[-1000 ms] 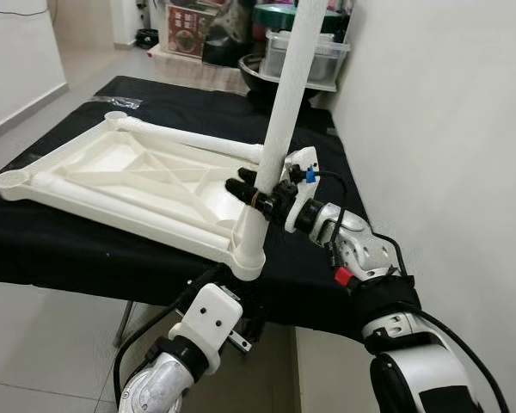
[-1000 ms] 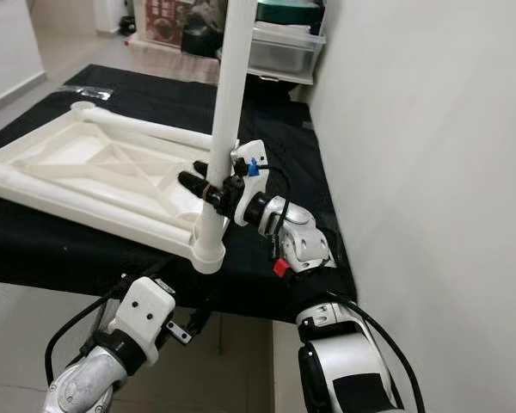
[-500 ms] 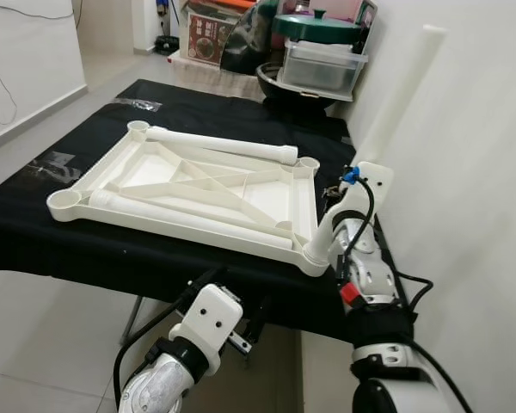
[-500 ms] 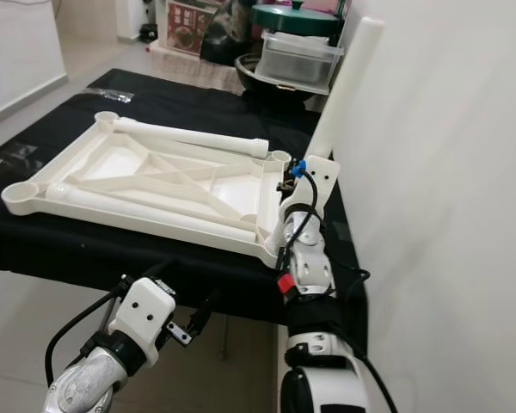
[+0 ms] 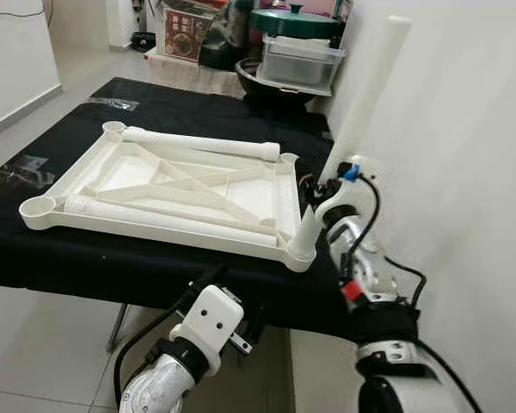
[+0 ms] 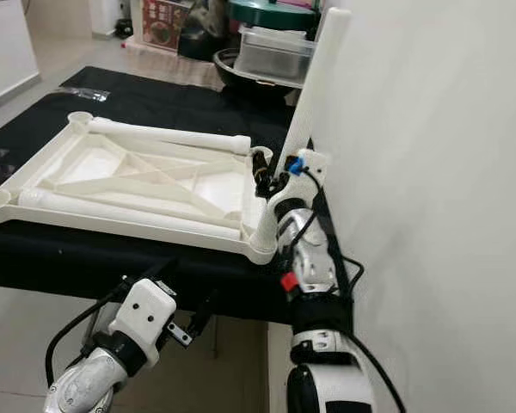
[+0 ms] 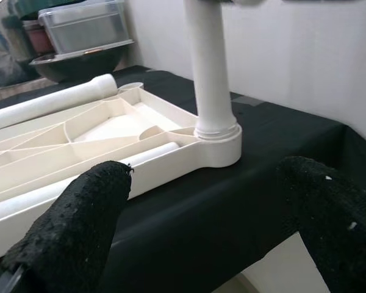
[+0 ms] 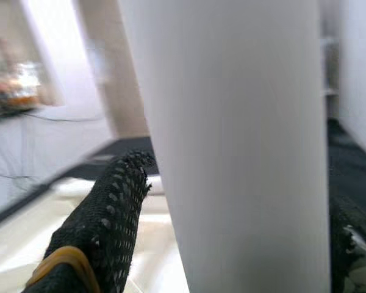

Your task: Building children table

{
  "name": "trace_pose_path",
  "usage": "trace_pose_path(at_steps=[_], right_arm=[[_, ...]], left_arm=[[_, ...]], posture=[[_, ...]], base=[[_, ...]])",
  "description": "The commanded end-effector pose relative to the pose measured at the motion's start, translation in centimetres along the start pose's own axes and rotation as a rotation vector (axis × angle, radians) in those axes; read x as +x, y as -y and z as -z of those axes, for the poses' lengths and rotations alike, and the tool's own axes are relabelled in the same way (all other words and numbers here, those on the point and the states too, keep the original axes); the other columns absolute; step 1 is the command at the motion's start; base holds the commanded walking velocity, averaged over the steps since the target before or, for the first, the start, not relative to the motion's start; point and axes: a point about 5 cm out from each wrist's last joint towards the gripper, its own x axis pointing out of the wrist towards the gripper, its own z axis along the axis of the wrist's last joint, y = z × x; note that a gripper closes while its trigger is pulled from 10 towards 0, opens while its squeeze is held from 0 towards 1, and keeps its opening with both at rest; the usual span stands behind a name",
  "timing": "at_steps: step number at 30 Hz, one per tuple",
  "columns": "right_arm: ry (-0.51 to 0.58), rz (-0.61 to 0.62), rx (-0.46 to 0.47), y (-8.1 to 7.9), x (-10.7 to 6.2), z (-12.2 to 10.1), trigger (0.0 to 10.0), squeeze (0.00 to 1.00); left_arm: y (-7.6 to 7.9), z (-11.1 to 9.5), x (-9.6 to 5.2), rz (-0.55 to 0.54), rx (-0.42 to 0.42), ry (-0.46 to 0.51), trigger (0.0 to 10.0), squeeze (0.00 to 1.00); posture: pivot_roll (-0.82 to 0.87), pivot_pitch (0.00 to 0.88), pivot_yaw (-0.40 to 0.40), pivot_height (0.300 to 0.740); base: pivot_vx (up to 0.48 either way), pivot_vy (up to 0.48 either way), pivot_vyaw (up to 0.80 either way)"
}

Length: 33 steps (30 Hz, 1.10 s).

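Left eye view: a leg (image 5: 361, 107), gripped by the right gripper (image 5: 320, 191) fingers, is being seated, apparently askew, in the near-right socket (image 5: 301, 252). Straightening and pressing down is called for next; the left gripper (image 7: 195, 244) is held wide open.

The table leg (image 5: 361, 103) hides the right gripper's (image 8: 232, 207) grip, and the room behind is blurred.

Seen along the left gripper (image 7: 207, 244), its two black fingers (image 7: 79, 226) are standing wide apart, the jaws holding nothing. Between them a white table leg (image 7: 210, 79) is rising upright from the corner socket of the upturned white tabletop (image 7: 122, 152), which is lying ribbed side up on the black-covered desk (image 7: 232, 201). Two more legs (image 7: 49, 104) are lying along the frame. A clear lidded container (image 7: 88, 27) is sitting behind.
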Motion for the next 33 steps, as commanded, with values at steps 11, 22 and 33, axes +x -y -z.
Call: trace_pose_path(at_steps=[11, 22, 33], right_arm=[[-0.309, -0.833, 0.034, -4.0, -2.0, 1.0, 10.0, 0.0], [-0.208, -0.445, -0.115, -3.3, 1.4, 1.6, 0.0, 0.0], [-0.165, 0.472, -0.196, 4.3, -1.2, 1.8, 0.0, 0.0]], left_arm=[[0.3, 0.2, 0.0, 0.011, -0.005, -0.012, 10.0, 0.0], [0.0, 0.4, -0.1, 0.003, 0.001, -0.02, 10.0, 0.0], [-0.1, 0.6, 0.0, 0.004, 0.0, -0.022, 10.0, 0.0]], posture=[[0.11, 0.012, -0.171, 0.74], [0.11, 0.023, -0.167, 0.74], [0.1, 0.027, -0.163, 0.74]], base=[[0.0, 0.0, 0.0], [0.0, 0.0, 0.0], [0.0, 0.0, 0.0]])
